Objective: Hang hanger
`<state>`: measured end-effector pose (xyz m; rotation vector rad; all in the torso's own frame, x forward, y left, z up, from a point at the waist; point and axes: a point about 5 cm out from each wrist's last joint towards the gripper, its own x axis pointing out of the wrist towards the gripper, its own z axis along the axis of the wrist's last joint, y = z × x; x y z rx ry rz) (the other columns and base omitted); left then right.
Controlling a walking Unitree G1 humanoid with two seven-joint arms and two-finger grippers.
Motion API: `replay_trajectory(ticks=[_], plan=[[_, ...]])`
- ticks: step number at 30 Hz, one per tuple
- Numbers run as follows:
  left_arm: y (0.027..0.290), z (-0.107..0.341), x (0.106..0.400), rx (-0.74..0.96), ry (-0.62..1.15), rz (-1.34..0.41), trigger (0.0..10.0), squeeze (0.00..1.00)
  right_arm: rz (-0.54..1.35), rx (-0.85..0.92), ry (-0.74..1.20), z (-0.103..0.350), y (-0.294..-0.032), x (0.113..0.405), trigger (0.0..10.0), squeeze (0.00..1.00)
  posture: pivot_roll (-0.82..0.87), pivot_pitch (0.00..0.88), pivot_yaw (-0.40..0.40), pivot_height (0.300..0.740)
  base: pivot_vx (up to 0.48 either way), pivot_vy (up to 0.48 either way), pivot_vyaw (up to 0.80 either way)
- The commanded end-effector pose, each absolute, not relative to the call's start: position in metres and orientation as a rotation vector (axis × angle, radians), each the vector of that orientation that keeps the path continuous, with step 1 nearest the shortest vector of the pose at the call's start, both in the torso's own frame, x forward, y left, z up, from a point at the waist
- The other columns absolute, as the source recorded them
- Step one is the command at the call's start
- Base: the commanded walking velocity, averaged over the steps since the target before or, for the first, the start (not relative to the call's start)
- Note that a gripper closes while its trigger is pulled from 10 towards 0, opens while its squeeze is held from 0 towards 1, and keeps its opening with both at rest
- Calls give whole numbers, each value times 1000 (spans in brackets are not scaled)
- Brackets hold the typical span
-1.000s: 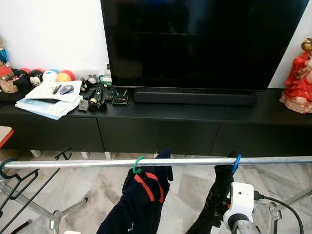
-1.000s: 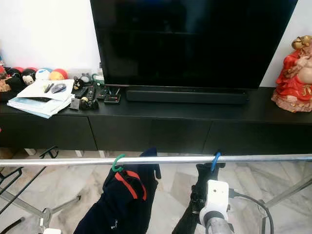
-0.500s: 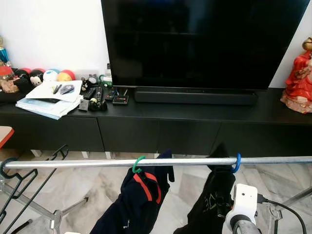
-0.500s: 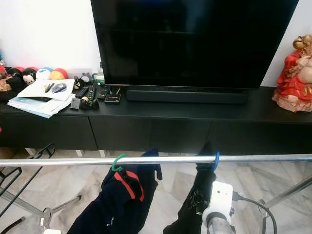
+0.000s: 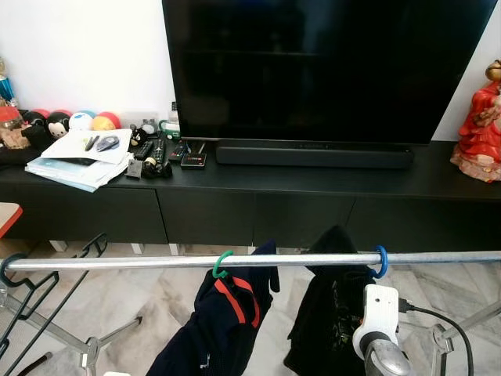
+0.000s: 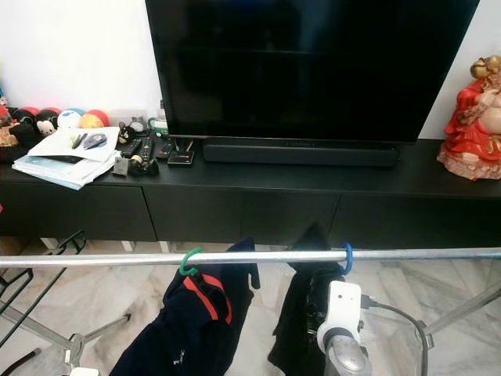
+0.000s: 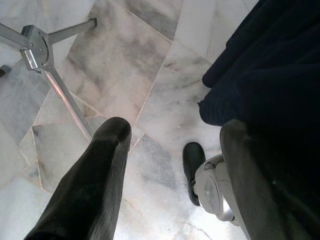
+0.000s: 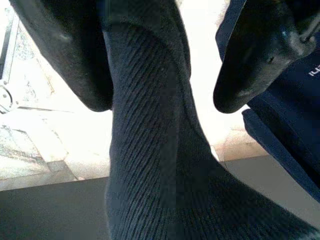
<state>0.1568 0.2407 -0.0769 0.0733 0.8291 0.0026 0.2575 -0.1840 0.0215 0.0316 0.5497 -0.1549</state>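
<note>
Across the lower part of my head views runs a silver rail, level from side to side; on it hangs a green hanger hook carrying a navy garment with a red stripe, and just beside it to the right a blue hanger hook sits over the rail, with a black garment hanging below it; my right arm, with its white wrist camera housing, rises just under the blue hook, close against the black cloth; through the right wrist view I see the right gripper with its two fingers spread apart and a fold of dark ribbed fabric lying between them, though I cannot tell whether either pad touches it; the left gripper hangs low over the marble floor, fingers apart and gripping nothing, with the navy cloth close by one finger and a rack leg on the tiles; behind the rail stands a black TV cabinet bearing a large dark television and a soundbar (papers and small toys at its left end, a red figurine at its right).
</note>
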Motion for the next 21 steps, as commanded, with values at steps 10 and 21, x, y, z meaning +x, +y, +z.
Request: replay_trajectory(ticks=[10,21], plan=[[240,-78,155,82,846,-5,10000,0,-142,37,510,23,-184,275,10000,0,57,0,11,740,0,0,0],[241,-78,154,89,848,-6,10000,0,-132,55,472,23,-179,280,9529,0,64,0,15,740,0,0,0]])
